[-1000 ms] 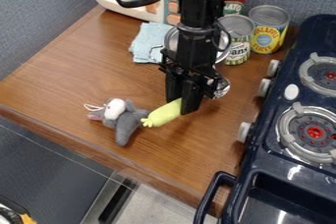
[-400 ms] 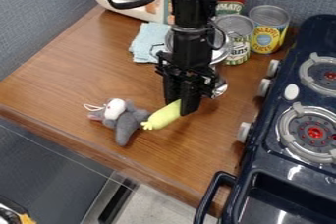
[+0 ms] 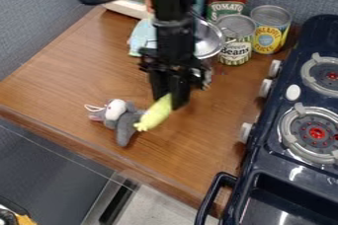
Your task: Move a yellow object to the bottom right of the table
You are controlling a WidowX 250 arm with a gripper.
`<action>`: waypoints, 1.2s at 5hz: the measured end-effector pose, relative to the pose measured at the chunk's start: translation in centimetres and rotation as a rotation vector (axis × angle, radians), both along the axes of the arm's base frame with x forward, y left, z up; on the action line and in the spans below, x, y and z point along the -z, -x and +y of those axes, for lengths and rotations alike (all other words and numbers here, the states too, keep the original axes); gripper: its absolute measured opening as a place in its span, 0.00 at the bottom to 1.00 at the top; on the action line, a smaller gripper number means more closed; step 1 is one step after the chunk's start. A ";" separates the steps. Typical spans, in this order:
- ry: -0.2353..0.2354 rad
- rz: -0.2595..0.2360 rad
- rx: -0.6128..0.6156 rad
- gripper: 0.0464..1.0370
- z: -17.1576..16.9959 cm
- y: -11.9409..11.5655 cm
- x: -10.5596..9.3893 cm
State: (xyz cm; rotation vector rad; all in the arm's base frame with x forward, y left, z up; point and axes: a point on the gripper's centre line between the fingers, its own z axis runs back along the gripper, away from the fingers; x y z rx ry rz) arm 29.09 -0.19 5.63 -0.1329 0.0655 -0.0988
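The black gripper (image 3: 169, 101) hangs over the middle of the wooden table (image 3: 198, 157), its fingers shut on the upper end of a yellow object (image 3: 154, 114) with a stubby, notched tip. That object slants down and to the left from the fingers, and its lower tip overlaps the edge of the grey plush toy beside it in the view. Whether the two touch, or how high the yellow object is above the table, I cannot tell.
Left of the yellow object lies the grey plush toy (image 3: 124, 126). Several cans (image 3: 235, 46), a metal pot (image 3: 208, 39) and a light blue cloth (image 3: 141, 36) stand or lie behind. A dark blue stove (image 3: 264, 169) borders the right side.
The gripper has shifted left and slightly up in the view, carrying the yellow object, which now slants more steeply. More of the cans and pot is uncovered.
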 end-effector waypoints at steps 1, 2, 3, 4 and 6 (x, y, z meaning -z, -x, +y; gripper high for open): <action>0.000 -0.064 -0.156 0.31 1.2 0.2 -0.3; 0.011 -0.057 -0.158 0.31 1.2 0.2 -0.4; 0.013 -0.058 -0.152 0.31 1.1 0.2 -0.4; 0.017 -0.058 -0.148 0.31 1.1 0.2 -0.5; -0.020 -0.057 -0.198 0.31 2.0 0.1 -0.4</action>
